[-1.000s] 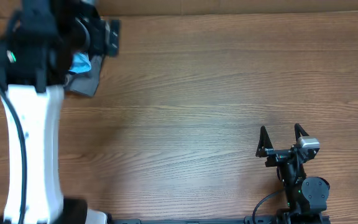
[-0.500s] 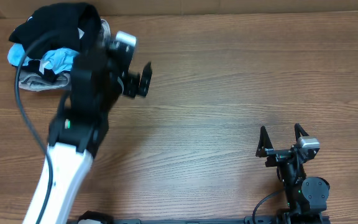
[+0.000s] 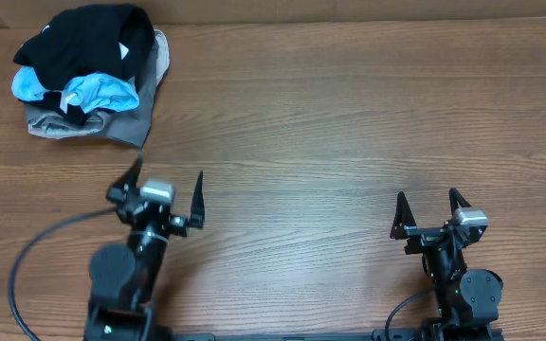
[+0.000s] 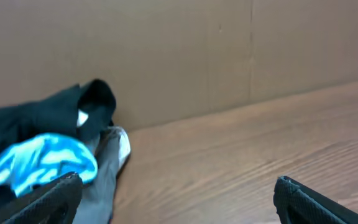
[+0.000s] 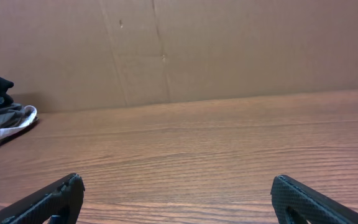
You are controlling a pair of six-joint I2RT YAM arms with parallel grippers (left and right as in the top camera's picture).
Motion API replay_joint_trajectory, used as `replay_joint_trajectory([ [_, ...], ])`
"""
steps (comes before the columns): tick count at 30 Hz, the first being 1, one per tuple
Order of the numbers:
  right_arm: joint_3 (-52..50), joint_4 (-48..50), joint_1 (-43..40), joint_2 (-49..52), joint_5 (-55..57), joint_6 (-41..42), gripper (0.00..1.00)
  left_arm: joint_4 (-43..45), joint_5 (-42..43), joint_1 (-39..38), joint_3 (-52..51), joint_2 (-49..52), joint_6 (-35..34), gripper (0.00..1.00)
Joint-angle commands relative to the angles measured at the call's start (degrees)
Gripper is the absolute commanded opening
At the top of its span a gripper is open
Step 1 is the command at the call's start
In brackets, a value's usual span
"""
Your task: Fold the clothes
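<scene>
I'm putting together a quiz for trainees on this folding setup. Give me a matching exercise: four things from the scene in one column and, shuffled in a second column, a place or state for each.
Column 1
1. black garment
2. light blue shirt
3. grey-tan garment
4. right gripper

Column 2
A. underneath the other two garments
B. open and empty, far from all three garments
C. on top of the other two garments
D. peeking out from under the top garment

Pairs: 1-C, 2-D, 3-A, 4-B
</scene>
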Motion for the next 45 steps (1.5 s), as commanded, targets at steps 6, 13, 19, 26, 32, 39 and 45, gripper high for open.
replay_joint_trajectory([
  [6,-0.59,0.44,0.28,-0.68,0.15,0.00,1.00,1.40,-2.12,1.16,-10.47,-14.49,-4.00,1.00],
  [13,-0.59,0.44,0.28,-0.68,0.15,0.02,1.00,1.33,-2.10,3.65,-16.44,-23.34,-7.48,1.00],
  [19,-0.59,0.44,0.28,-0.68,0.15,0.00,1.00,-2.60,-1.66,5.38,-17.25,-26.23,-9.60,1.00],
  [26,-0.59,0.44,0.28,-0.68,0.15,0.00,1.00,-11.13,-1.53,8.59,-17.22,-26.18,-13.07,1.00],
  [32,-0.59,0.44,0.28,-0.68,0.15,0.02,1.00,-11.08,-1.70,9.90,-17.22,-26.16,-13.35,1.00],
  [39,-0.59,0.44,0.28,-0.68,0.15,0.00,1.00,-11.08,-1.70,9.90,-17.22,-26.12,-13.35,1.00],
  [45,-0.59,0.44,0.28,-0.68,0.15,0.00,1.00,-11.08,-1.70,9.90,-17.22,-26.12,-13.35,1.00],
])
